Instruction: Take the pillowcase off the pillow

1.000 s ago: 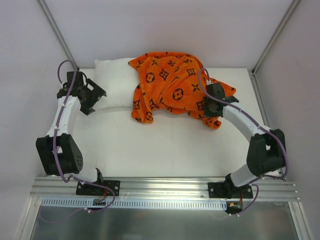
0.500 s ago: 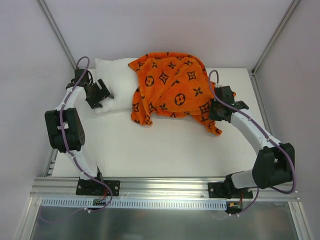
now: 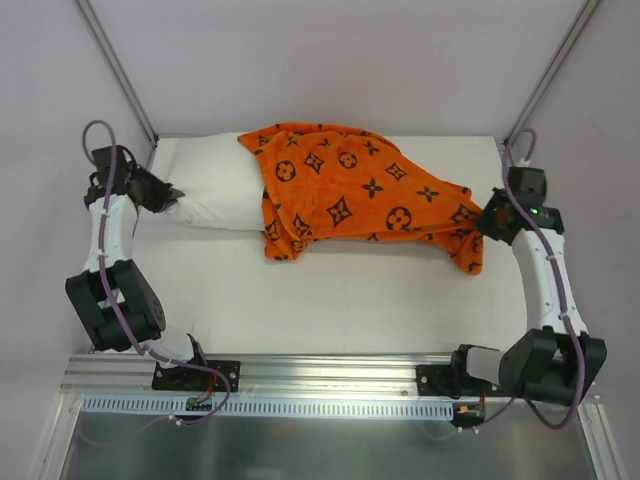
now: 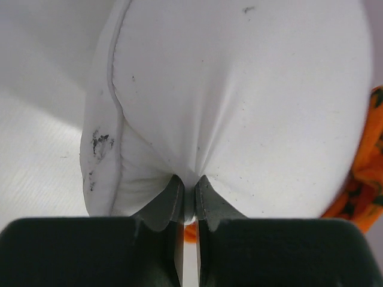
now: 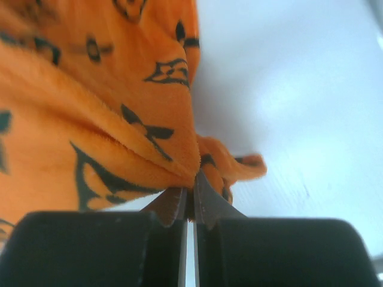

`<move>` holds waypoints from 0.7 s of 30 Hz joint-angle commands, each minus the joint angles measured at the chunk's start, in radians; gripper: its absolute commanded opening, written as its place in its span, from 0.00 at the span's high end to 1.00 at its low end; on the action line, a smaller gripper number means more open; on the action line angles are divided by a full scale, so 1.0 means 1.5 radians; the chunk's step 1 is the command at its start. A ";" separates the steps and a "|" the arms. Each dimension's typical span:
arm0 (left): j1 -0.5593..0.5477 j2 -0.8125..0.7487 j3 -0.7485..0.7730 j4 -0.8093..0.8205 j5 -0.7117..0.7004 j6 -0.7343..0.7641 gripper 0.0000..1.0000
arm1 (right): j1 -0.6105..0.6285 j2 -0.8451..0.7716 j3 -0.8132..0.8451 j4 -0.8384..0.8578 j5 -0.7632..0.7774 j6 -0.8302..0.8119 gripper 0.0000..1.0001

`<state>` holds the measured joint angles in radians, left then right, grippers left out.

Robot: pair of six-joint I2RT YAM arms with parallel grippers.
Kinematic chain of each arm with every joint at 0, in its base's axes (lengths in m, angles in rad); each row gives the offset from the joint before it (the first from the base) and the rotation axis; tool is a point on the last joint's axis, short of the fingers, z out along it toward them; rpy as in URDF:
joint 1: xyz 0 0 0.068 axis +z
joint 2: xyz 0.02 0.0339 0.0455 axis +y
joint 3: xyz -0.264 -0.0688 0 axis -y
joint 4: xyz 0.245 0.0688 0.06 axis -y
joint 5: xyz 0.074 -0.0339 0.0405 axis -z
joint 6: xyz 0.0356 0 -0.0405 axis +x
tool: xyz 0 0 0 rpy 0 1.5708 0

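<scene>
Shows, from the top view, the pillow (image 3: 215, 190) lying lengthwise along the far edge of the white tabletop (image 3: 350, 290), its left end bare and its right part covered by the pillowcase (image 3: 350, 190). Shows the pillowcase, orange with black flower, diamond and circle motifs, spread flat and stretched toward the right, reaching from near the pillow's middle to the far right of the tabletop, with its near left corner bunched in folds and its right end narrowing to a crumpled tip. Places the left claw (image 3: 172, 196) at the pillow's bare left end and the right claw (image 3: 487, 224) at the right end of the pillowcase, the two well apart at opposite sides. Confirms, in the left wrist view, the left claw closed to a narrow gap on a pinch of the white pillow cover, the fabric puckering into creases that radiate from the grip. Includes small dark specks beside the seam at the left and a sliver of orange at the right edge. Confirms, in the right wrist view, the right claw clamped almost fully together on a folded edge of the pillowcase, the orange cloth extending up and to the left from the grip, a small loose tip lying just beyond it over the pale tabletop.
</scene>
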<state>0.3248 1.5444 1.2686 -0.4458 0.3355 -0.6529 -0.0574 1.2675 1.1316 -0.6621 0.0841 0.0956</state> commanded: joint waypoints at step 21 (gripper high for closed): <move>0.219 -0.198 -0.082 -0.030 0.014 -0.105 1.00 | -0.298 -0.117 0.022 -0.051 -0.131 0.064 0.97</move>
<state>0.6189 1.2945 1.1610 -0.5808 0.4450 -0.8005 -0.5343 1.1137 1.1763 -0.8486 -0.1581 0.2268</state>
